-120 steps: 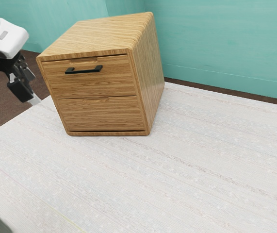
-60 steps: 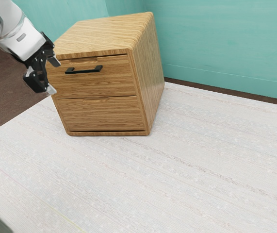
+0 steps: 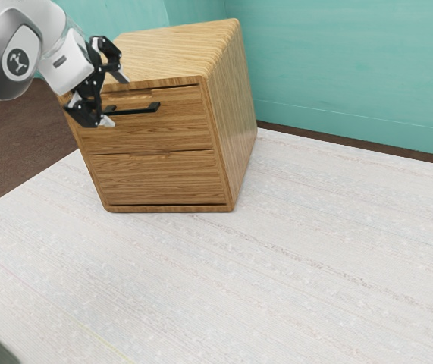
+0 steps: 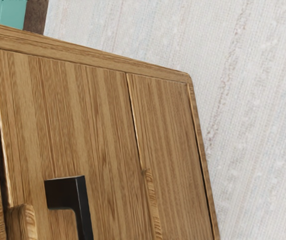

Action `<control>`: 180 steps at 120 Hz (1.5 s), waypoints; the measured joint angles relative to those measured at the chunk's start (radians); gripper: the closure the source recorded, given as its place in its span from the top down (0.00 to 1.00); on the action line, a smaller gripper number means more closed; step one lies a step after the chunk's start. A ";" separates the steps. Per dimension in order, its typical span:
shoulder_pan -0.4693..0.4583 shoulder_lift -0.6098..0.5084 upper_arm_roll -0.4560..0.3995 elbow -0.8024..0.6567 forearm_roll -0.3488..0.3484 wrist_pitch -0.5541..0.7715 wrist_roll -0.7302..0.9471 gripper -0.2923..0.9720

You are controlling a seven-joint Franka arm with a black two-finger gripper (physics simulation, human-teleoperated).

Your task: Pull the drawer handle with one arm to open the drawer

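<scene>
Exterior view, left to right: white arm [image 3: 7, 53] comes in from the upper left. The black hand [image 3: 114, 98] is at the front of the top drawer, at the handle's left end. Its 2 fingers are spread, 1 above the handle line and 1 at or just below it. Nothing is pinched, and contact with the handle can't be confirmed.

Handle [image 3: 134, 110]: thin black bar, horizontal, mounted high on the top drawer [image 3: 163, 125] and left of centre. There's a shallow cutout in the wood just above it. The drawer front is oak-grain and sits flush with the cabinet face, so it reads as closed.

Lower front [image 3: 159, 178]: same grain, directly beneath, split from the top drawer by 1 seam.

Cabinet [image 3: 231, 98]: boxy and wood-grain all over. It stands on the pale worktop [image 3: 315, 265] at the far-left part, turned slightly, close to the teal wall [image 3: 352, 61].

Wrist view: the handle [image 4: 72, 197] is close under the hand and stands proud of the drawer [image 4: 57, 125]. The lower front [image 4: 168, 160] is beyond the seam, and the worktop [image 4: 253, 100] is past the cabinet's base.
</scene>
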 joint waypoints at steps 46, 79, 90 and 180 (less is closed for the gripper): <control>0.019 0.103 -0.008 0.052 0.002 0.119 0.085 0.62; -0.019 0.130 -0.026 0.051 0.001 0.136 0.119 0.57; -0.034 0.127 -0.007 0.051 0.001 0.139 0.128 0.57; 0.003 0.188 0.029 0.066 0.002 0.152 0.168 0.57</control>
